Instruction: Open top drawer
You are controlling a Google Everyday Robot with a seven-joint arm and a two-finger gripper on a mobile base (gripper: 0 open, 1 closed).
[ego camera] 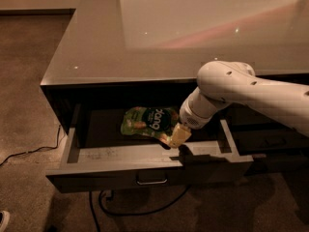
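Note:
The top drawer stands pulled out from under the glossy grey countertop. Its dark flat front carries a small metal loop handle at the centre. A green snack bag lies in the shallow grey tray. My gripper hangs from the white arm over the drawer, just behind its front wall and at the right edge of the bag. It is well above and behind the handle.
A black cable runs across the brown floor at the left and loops under the drawer. More dark drawer fronts sit to the right, behind the arm. A white shoe tip shows at the lower left.

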